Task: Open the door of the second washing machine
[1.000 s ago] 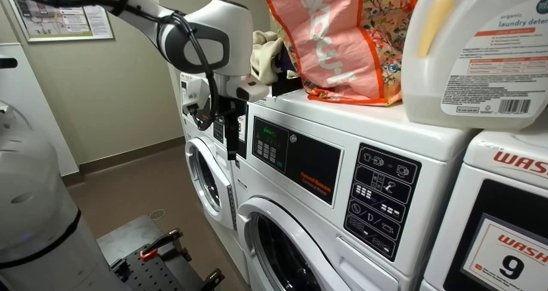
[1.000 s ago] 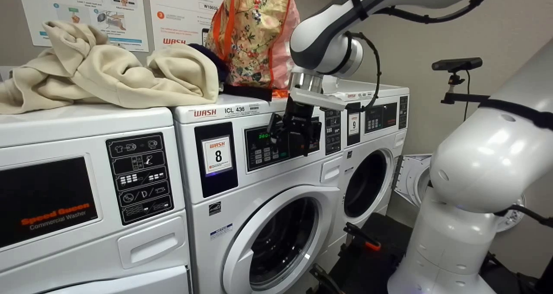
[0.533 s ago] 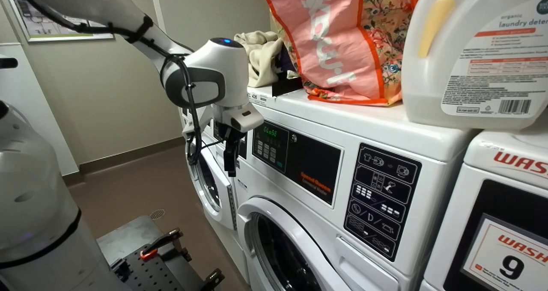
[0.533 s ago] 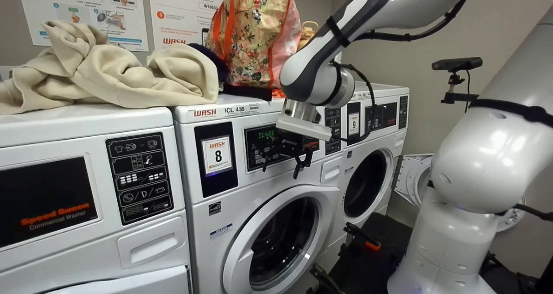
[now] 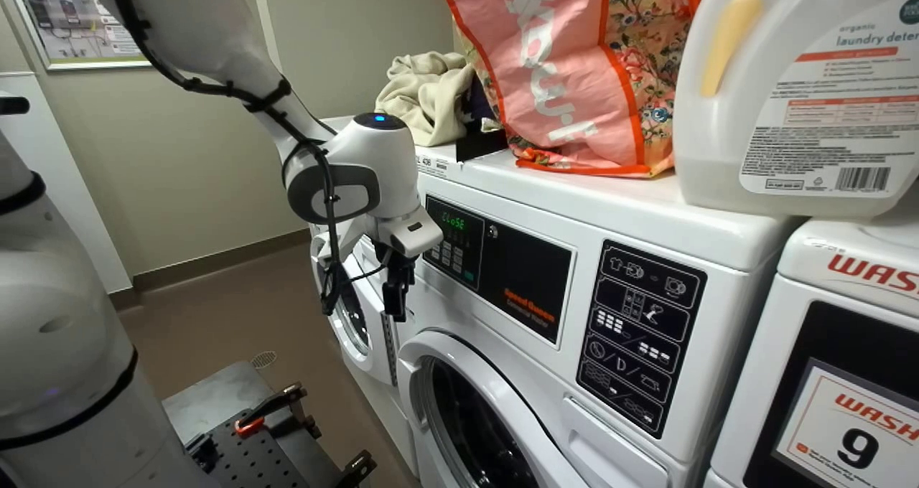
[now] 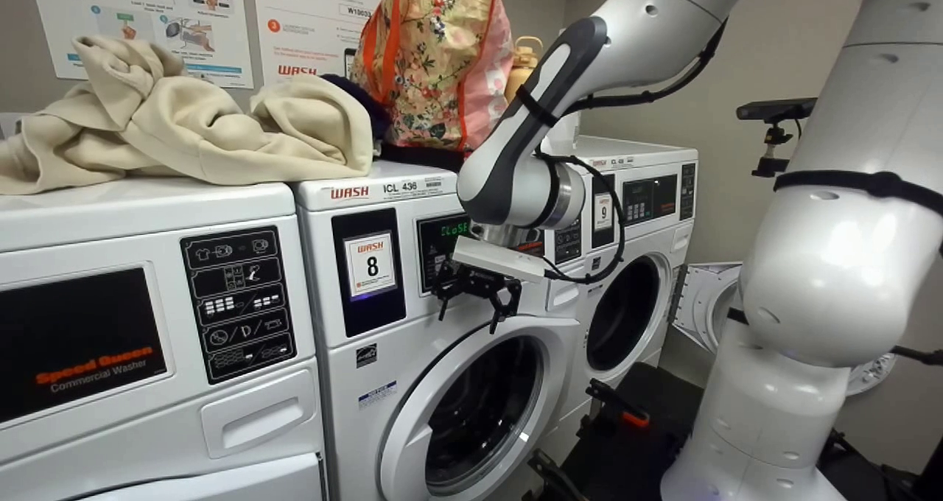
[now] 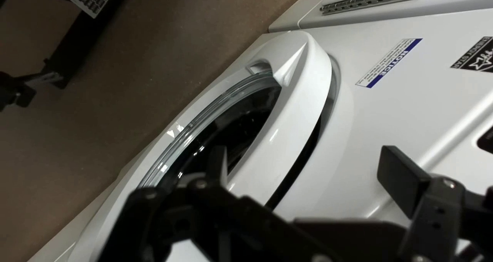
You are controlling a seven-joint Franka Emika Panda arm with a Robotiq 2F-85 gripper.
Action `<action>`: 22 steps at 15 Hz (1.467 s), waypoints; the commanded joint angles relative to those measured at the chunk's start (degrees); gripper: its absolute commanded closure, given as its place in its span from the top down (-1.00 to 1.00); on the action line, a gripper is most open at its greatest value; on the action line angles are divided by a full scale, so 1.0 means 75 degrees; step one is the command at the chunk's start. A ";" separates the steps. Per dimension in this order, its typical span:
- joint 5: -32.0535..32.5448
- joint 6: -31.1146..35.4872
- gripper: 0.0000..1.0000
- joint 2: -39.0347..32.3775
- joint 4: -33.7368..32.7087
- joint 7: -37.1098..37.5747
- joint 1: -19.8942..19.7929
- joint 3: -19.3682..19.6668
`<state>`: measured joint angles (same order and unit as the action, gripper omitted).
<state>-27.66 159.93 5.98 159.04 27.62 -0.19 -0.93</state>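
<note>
Porthole door [image 6: 479, 412]: on the front-loading washer labelled 8 [image 6: 409, 339]; latched or slightly ajar, cannot tell. Your end effector [image 6: 468, 321]: fingers [image 7: 402, 177] spread wide, nothing held, just above the white rim [image 7: 287, 135]. Step in hand, as judged: approach. Next move: you likely need to lower toward the rim's notch [image 7: 261, 66] and hook its edge

A flat brown floor [image 5: 208, 308] carries white, box-shaped washing machines [image 6: 412, 342] in a row and a round, pale, perforated drain cover [image 5: 264, 359].
</note>
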 commanded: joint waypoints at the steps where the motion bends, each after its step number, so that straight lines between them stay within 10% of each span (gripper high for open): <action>1: -0.0514 0.0810 1.00 -0.0480 -0.0005 0.0185 0.0295 -0.0161; 22: -0.2997 0.3657 1.00 -0.2610 -0.0322 -0.0194 0.0177 -0.1635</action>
<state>-48.69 184.56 -10.85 158.11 27.16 3.58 -10.56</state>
